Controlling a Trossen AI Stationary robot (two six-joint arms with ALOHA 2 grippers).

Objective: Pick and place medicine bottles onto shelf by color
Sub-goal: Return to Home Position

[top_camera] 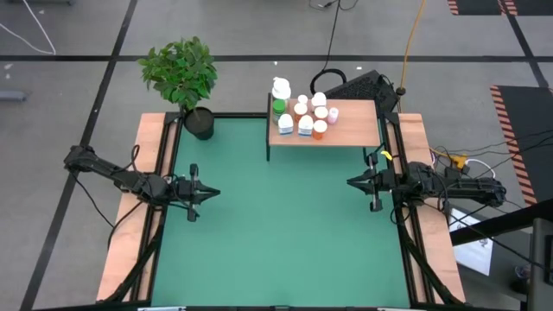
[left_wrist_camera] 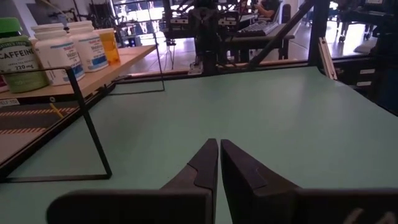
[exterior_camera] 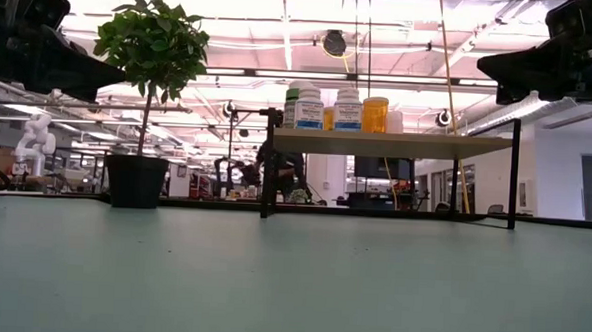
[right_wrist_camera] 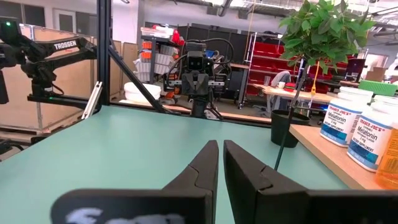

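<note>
Several medicine bottles stand upright in a cluster on the left half of the shelf, a light-brown board on thin dark legs at the table's far right. In the low view the bottles line the shelf top. My left gripper is shut and empty, level above the green mat at the left edge; its shut fingers show in the left wrist view. My right gripper is shut and empty at the right edge, its fingers together in the right wrist view.
A green potted plant stands at the mat's far left corner. Wooden side rails run along both sides of the mat. The shelf's right half is bare board. Cables and a dark device lie on the floor beyond the table.
</note>
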